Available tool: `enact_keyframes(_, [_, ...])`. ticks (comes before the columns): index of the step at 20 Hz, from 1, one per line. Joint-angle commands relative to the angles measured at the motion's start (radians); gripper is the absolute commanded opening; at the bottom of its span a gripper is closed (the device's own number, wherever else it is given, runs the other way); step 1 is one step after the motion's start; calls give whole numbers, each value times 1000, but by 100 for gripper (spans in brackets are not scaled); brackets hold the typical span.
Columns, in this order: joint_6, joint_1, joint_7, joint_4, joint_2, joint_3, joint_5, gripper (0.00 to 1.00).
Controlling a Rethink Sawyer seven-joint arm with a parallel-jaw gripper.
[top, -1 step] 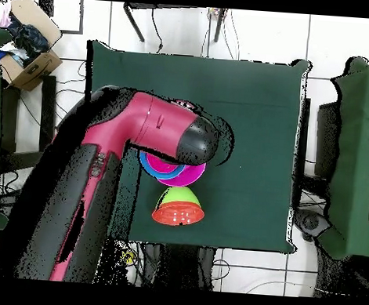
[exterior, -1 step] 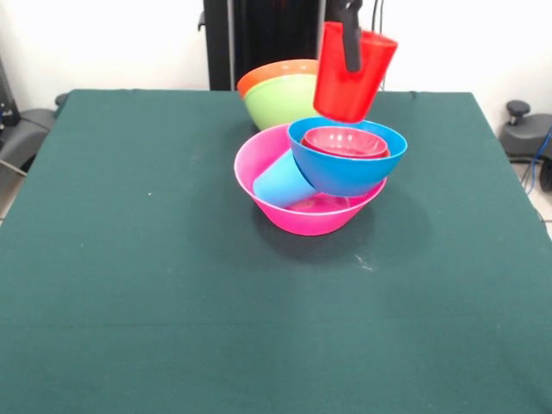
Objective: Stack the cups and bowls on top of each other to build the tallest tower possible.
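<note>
My gripper (exterior, -1 step: 349,34) comes down from the top of the front view, shut on the rim of a red cup (exterior, -1 step: 349,82). The cup hangs tilted in the air just above the tower. The tower's base is a large pink bowl (exterior, -1 step: 310,220). A light blue cup (exterior, -1 step: 283,183) lies on its side in it. A large blue bowl (exterior, -1 step: 341,172) leans on that cup and on the pink rim, and holds a small red bowl (exterior, -1 step: 345,142). In the overhead view my arm (top, -1 step: 125,155) hides the gripper and most of the tower (top, -1 step: 174,172).
Behind the tower a large orange bowl is nested in a large green bowl, both tipped on their sides; the overhead view shows the green bowl (top, -1 step: 177,197) and the orange bowl (top, -1 step: 179,215) by the table's near edge. A dark green cloth (exterior, -1 step: 129,259) covers the table.
</note>
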Motion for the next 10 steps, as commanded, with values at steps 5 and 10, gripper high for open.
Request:
enact_keyframes(5, [89, 11, 15, 59, 61, 21, 121, 0])
enact_keyframes(10, [94, 47, 8, 105, 55, -19, 168, 0])
